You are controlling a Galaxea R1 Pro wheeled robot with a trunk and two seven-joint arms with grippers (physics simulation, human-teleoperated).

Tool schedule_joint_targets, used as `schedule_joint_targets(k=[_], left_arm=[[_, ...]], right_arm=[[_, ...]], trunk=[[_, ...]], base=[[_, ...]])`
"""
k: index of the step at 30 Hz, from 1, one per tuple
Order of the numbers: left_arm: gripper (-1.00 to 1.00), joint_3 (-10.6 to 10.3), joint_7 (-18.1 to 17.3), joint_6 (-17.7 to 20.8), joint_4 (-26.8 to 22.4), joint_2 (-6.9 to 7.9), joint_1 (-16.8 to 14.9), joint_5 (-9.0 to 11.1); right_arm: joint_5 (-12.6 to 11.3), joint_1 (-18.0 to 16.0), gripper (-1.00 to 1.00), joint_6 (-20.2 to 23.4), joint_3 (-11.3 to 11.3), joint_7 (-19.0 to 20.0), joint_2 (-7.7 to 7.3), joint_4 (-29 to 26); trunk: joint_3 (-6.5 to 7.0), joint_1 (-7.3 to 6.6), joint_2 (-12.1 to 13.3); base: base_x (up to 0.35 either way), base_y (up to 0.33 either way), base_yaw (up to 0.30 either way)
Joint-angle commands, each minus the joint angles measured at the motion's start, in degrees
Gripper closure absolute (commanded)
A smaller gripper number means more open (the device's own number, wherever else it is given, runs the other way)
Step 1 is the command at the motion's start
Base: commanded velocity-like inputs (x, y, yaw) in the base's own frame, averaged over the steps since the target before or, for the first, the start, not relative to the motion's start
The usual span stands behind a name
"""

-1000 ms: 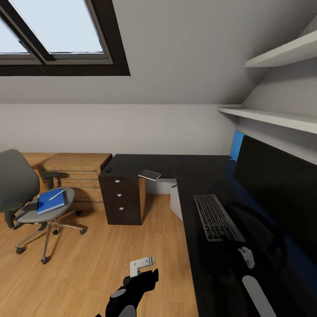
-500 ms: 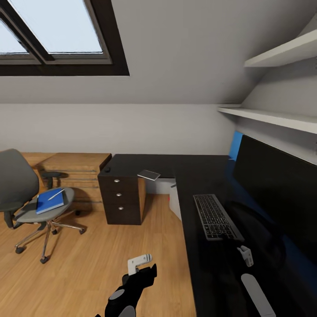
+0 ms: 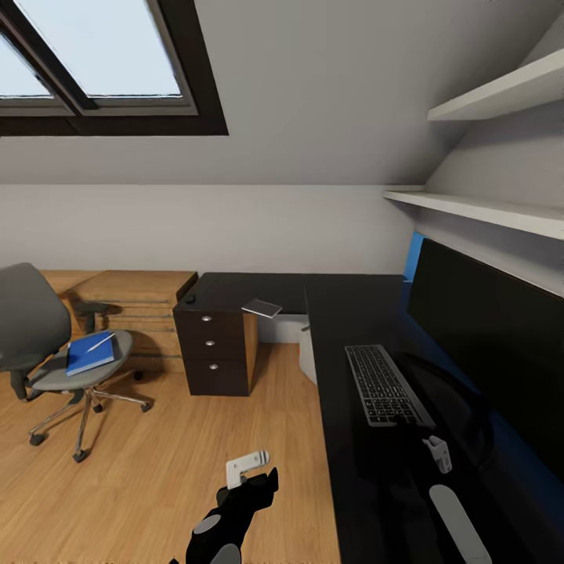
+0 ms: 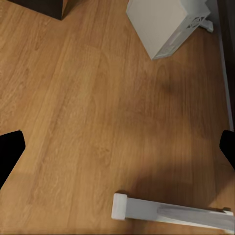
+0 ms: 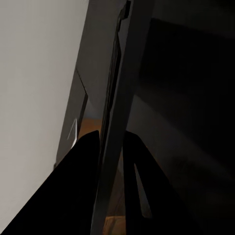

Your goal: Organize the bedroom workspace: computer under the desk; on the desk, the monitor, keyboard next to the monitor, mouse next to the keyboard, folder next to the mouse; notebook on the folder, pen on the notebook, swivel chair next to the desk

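Left hand [image 3: 249, 468] hangs low over the wooden floor [image 3: 157, 470], just off the counter's near edge; in its wrist view its two dark fingertips [image 4: 10, 149] sit far apart at the frame's edges, spread wide with nothing between them.

At far left, well apart from the counter, stands the swivel chair [image 3: 47, 345]. On its seat lies the blue folder [image 3: 89, 354], and the thin white pen [image 3: 100, 342] rests across the folder. Behind the chair, light wooden cabinets [image 3: 133, 294] run along the wall. Next comes the black drawer unit [image 3: 213, 352] under the counter [image 3: 345, 313]; the small black mouse [image 3: 190, 299] sits on the counter's far left corner, and a flat grey notebook [image 3: 262, 307] lies near it, overhanging the front edge. A white box, apparently the computer [image 4: 166, 24], stands on the floor under the counter.

Further right, the keyboard [image 3: 384, 384] is held above the counter just in front of the monitor [image 3: 486, 345], which stands along the right wall below two white shelves [image 3: 486, 207]. Right hand [image 3: 439, 453] hovers over the counter, gripping the keyboard's near end.
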Motion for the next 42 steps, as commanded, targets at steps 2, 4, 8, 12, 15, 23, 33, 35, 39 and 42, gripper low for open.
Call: schedule_joint_targets(k=[2, 4, 8, 12, 15, 23, 33, 35, 39, 42], left_arm=[[-1.00, -0.10, 0.38, 0.17, -0.09, 0.05, -0.07, 0.21], [-1.00, -0.10, 0.38, 0.17, -0.09, 0.05, -0.07, 0.24], [-1.00, -0.11, 0.37, 0.17, -0.09, 0.05, -0.07, 0.26], [-1.00, -0.09, 0.38, 0.20, -0.09, 0.05, -0.07, 0.26], [-1.00, -0.09, 0.38, 0.22, -0.09, 0.05, -0.07, 0.28], [-1.00, -0.17, 0.37, 0.25, -0.09, -0.01, -0.07, 0.46], [-1.00, -0.22, 0.31, 0.26, -0.09, -0.04, -0.07, 0.61], [-1.00, -0.25, 0.30, 0.26, -0.09, -0.04, -0.07, 0.63], [-1.00, -0.26, 0.34, 0.24, -0.09, -0.04, -0.07, 0.60], [-1.00, -0.26, 0.36, 0.19, -0.09, -0.04, -0.07, 0.53]], right_arm=[[-0.67, -0.02, 1.00, 0.15, -0.05, -0.35, 0.00, 1.05], [-0.67, -0.02, 1.00, 0.15, -0.05, -0.35, 0.00, 1.07], [-0.67, -0.02, 1.00, 0.15, -0.05, -0.35, 0.00, 1.56], [-0.67, -0.23, 1.00, 0.15, -0.05, -0.35, 0.00, 1.78], [-0.67, -0.37, 1.00, 0.15, -0.05, -0.35, 0.00, 1.82], [-0.61, -0.42, 1.00, 0.15, -0.05, -0.32, 0.00, 1.84], [-0.44, -0.45, 1.00, 0.23, -0.05, -0.35, -0.08, 1.84], [-0.40, -0.45, -1.00, 0.23, -0.05, -0.35, -0.09, 1.84], [-0.12, -0.46, -1.00, 0.27, -0.03, -0.35, -0.09, 1.82], [-0.02, -0.46, -1.00, 0.25, -0.05, -0.35, -0.09, 1.84]], trunk=[[-0.07, -0.01, -0.04], [-0.07, -0.01, -0.04], [-0.07, -0.01, -0.04], [-0.07, -0.01, -0.04], [-0.07, -0.01, -0.04], [-0.07, -0.01, -0.04], [-0.07, -0.01, -0.04], [-0.07, -0.01, -0.04], [-0.07, -0.01, -0.04], [-0.07, -0.01, -0.04]], base=[[-0.072, 0.000, 0.000], [-0.034, 0.000, 0.000], [-0.030, 0.000, 0.000], [-0.199, 0.000, 0.000], [-0.177, 0.000, 0.000], [-0.029, 0.000, 0.000], [-0.001, 0.000, 0.000], [0.000, 0.000, 0.000], [0.000, 0.000, 0.000], [0.000, 0.000, 0.000]])
